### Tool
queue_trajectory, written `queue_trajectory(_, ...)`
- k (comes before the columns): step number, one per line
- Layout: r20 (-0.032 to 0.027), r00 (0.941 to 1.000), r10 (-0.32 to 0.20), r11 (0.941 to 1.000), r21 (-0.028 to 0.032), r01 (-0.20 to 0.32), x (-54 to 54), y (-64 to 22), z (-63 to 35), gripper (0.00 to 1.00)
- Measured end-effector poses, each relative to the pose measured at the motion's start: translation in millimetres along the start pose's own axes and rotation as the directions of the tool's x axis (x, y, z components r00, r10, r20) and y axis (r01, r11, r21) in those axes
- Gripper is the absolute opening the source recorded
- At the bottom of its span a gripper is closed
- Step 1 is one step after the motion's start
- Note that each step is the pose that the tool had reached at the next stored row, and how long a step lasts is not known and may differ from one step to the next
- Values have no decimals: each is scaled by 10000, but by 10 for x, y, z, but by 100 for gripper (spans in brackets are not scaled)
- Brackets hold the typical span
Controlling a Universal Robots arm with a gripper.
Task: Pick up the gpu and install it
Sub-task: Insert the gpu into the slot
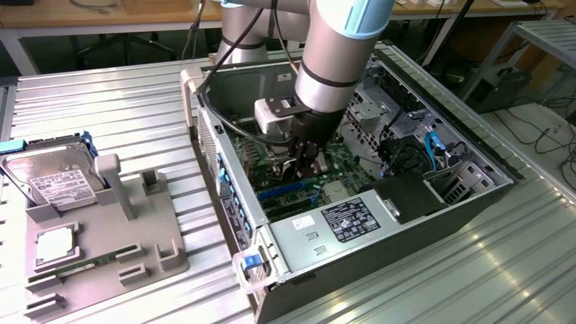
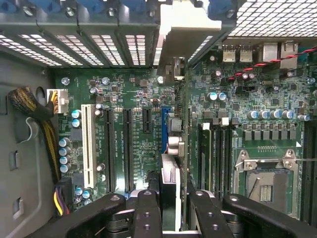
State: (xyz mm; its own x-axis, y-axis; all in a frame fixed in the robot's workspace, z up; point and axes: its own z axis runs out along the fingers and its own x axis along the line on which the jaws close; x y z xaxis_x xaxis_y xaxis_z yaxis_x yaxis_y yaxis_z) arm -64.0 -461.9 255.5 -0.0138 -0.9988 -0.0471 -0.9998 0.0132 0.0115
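Note:
The gpu shows edge-on in the wrist view, a thin card running from between my fingers out to its silvery bracket at the case's rear slot openings. My gripper is shut on the card's edge. The card stands along the blue expansion slot of the green motherboard; whether it is seated in the slot I cannot tell. In the exterior view my gripper reaches down inside the open computer case, low over the motherboard, and largely hides the card.
Close by are a white slot, black slots, the CPU socket and a cable bundle. The power supply fills the case's near end. On the exterior view's left, a grey fixture holds a hard drive and a RAM stick.

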Motion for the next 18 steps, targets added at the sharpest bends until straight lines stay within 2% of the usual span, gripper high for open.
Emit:
queue_trajectory(4,36,10000,-3,10000,1,3,4,19,40,28)
queue_trajectory(9,38,10000,-2,10000,0,2,27,27,92,28)
queue_trajectory(18,61,10000,-2,10000,-1,2,29,52,109,28)
